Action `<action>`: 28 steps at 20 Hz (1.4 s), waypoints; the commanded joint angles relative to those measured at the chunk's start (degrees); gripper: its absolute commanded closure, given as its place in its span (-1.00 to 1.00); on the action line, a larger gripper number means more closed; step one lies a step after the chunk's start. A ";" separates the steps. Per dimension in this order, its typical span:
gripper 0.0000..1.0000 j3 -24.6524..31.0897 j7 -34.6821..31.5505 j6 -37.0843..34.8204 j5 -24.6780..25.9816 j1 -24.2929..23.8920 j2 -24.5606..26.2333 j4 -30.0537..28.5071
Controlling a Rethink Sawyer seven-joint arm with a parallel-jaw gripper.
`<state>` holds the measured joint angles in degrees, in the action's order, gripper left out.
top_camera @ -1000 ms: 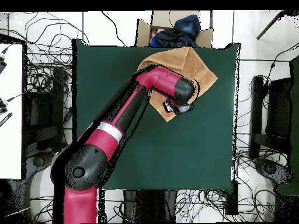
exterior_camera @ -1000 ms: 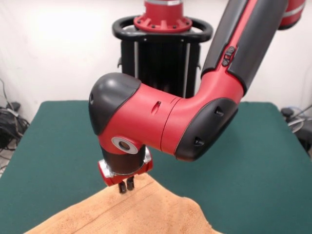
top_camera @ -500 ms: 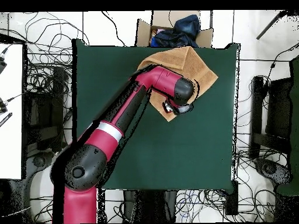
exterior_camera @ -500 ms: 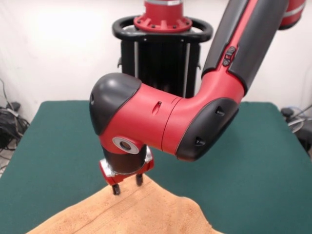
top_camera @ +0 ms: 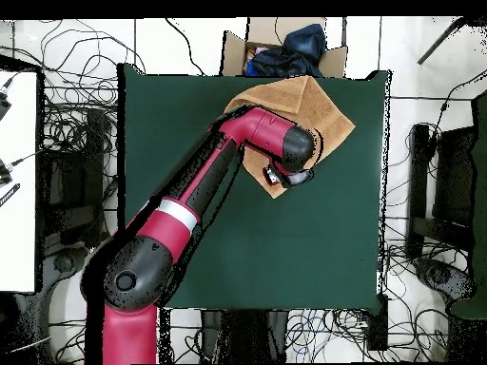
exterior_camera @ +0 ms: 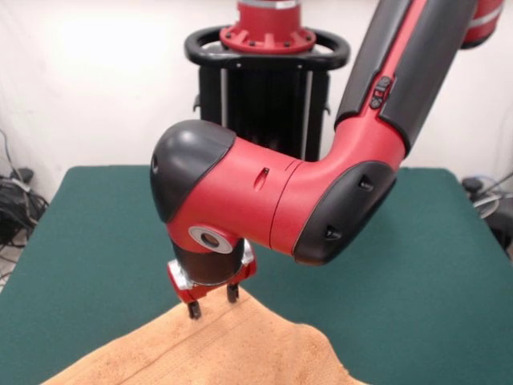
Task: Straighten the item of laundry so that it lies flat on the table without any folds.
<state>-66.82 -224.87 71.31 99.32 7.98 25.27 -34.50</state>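
The peach-tan terry towel (exterior_camera: 216, 349) lies at the near edge of the green table (exterior_camera: 417, 265) in the front view, with a raised fold running toward its right side. In the overhead view the towel (top_camera: 319, 109) sits at the table's top right, partly under the arm. My gripper (exterior_camera: 213, 303) hangs just above the towel's far corner, its two black fingers apart and holding nothing. In the overhead view the gripper (top_camera: 275, 176) is over the towel's lower corner.
An open cardboard box (top_camera: 285, 52) with dark cloth stands beyond the table's top edge in the overhead view. Cables lie on the floor around the table. The robot's black pedestal (exterior_camera: 264, 88) stands at the table's far side.
The gripper's fingers were together at the towel's corner one second ago; they have spread apart. The wrist has shifted slightly to the right.
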 commanded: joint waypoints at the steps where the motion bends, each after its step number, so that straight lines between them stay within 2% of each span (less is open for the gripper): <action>1: -1.00 4.12 -17.37 5.57 -3.11 1.70 2.66 -0.85; 4: -1.00 3.87 -17.49 5.26 -2.80 2.16 3.27 -1.48; 9: -1.00 4.27 -16.89 -1.54 -4.07 1.89 6.48 0.28; 16: -1.00 4.52 -14.98 -1.88 -4.52 1.41 6.63 0.75; 17: 1.00 4.76 -14.33 -2.06 -4.83 1.32 6.45 0.71; 28: 1.00 5.33 -13.02 -1.45 -5.14 0.93 5.95 1.02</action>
<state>-67.88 -224.88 71.31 99.34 8.68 26.25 -34.79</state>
